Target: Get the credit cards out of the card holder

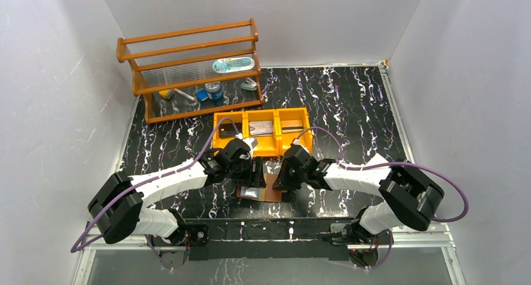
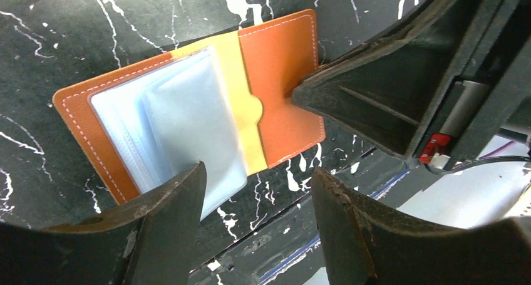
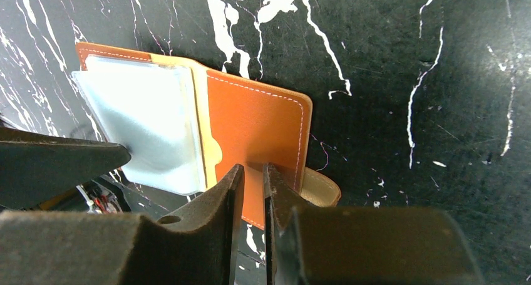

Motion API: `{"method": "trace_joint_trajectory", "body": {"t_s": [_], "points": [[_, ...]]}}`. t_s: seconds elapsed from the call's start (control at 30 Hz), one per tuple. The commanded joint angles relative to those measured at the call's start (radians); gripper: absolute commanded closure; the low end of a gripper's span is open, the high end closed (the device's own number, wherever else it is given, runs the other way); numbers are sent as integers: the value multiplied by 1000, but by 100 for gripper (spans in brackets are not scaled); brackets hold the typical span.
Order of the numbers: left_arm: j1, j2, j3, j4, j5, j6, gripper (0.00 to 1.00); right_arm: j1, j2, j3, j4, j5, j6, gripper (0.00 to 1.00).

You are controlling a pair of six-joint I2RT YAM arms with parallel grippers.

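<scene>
Both arms reach in from the near edge and meet over the middle of the black marbled desk (image 1: 350, 109), the left arm (image 1: 163, 183) from the left and the right arm (image 1: 369, 172) from the right. At the back left of the desk stands a wooden rack (image 1: 188, 53) with small items on its lower shelf. An orange three-compartment tray (image 1: 277, 111) sits in front of the rack, just beyond the two wrists. Flat things lie in its compartments, too small to name.

Between the tray and the arm bases, the card holder (image 2: 282, 59) lies open and flat on the desk, directly under both grippers. The left gripper (image 2: 257, 172) hangs over its near edge with jaws spread wide and nothing between them. One of its fingers (image 2: 175, 197) overlaps the near edge of the pale grey-blue sleeves (image 2: 188, 122), which fan out over the holder's left half. These sleeves are cloudy, and I cannot tell what they hold.

The right gripper (image 3: 253, 172) is almost closed, only a thin slit between its fingers, and its tips rest on the bare brown right flap, beside the yellow lining (image 2: 241, 78). Nothing appears pinched. The snap tab (image 3: 322, 194) pokes out from under that flap, just beside the right gripper.
</scene>
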State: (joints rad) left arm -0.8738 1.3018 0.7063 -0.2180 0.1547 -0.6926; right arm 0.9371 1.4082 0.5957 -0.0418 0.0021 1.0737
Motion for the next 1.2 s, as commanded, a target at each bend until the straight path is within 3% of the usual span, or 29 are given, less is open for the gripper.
{"method": "trace_joint_trajectory", "body": {"t_s": [0.0, 0.2, 0.33, 0.6, 1.0, 1.17], "points": [[-4, -3, 12, 24, 33, 1, 40, -2, 12, 27, 32, -7, 0, 74], [-5, -63, 61, -106, -128, 29, 33, -3, 10, 24, 28, -2, 0, 74], [-4, -80, 66, -126, -164, 34, 29, -4, 9, 19, 27, 7, 1, 74], [-5, -12, 29, -49, -77, 10, 29, -5, 7, 12, 30, 8, 8, 74], [-4, 16, 21, -44, -100, 11, 29, -10, -3, 2, 32, 6, 11, 73], [-5, 25, 23, 11, -2, 16, 37, -11, -6, -7, 42, 1, 16, 73]]}}
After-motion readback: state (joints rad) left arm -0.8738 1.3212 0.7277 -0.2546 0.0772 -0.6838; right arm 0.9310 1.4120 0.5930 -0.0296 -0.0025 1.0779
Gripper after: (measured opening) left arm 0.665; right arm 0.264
